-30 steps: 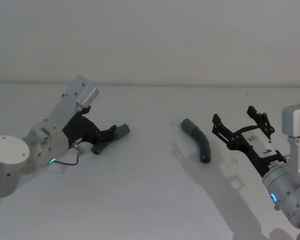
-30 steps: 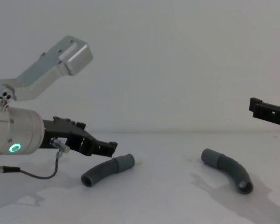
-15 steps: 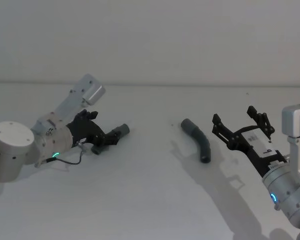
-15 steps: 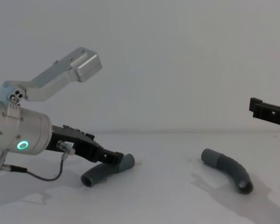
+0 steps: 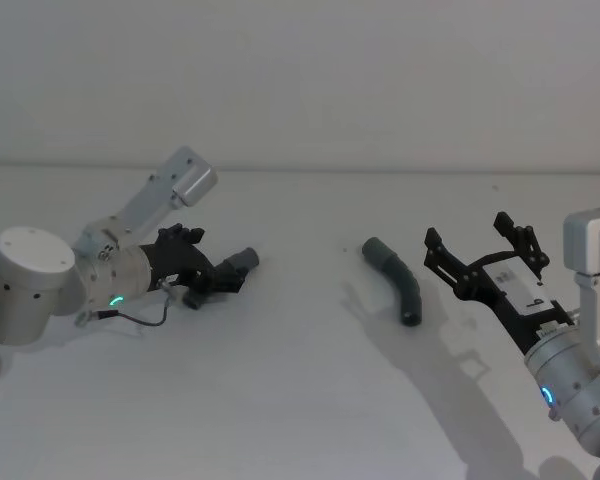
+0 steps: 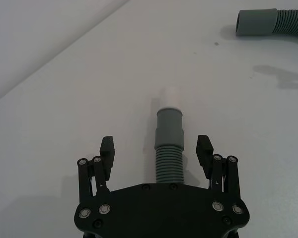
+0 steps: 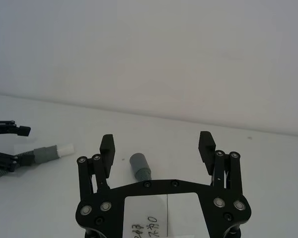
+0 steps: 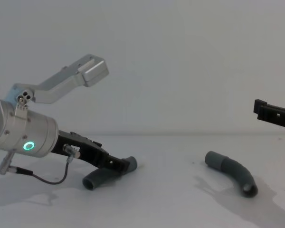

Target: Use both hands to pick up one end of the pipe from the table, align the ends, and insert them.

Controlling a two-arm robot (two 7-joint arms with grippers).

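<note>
Two curved dark grey pieces of the pipe lie on the white table [image 5: 280, 400]. My left gripper [image 5: 216, 279] is low over the left piece [image 5: 242, 262], open. In the left wrist view its fingers [image 6: 107, 149] stand on either side of the ribbed body [image 6: 168, 166] without touching it, and the smooth collar [image 6: 169, 130] with its white tip [image 6: 169, 96] points away. The right piece [image 5: 397, 281] lies alone, also seen as the right piece [image 8: 232, 172]. My right gripper [image 5: 468, 232] hangs open above the table, to the right of that piece, holding nothing.
A plain pale wall [image 5: 300, 80] rises behind the table's far edge. A thin cable [image 8: 47, 178] loops down from the left wrist onto the table. Bare table lies between the two pieces.
My left gripper has dropped and slid forward along the left piece, so its open fingers now straddle the ribbed body. The right arm and the right piece have not moved.
</note>
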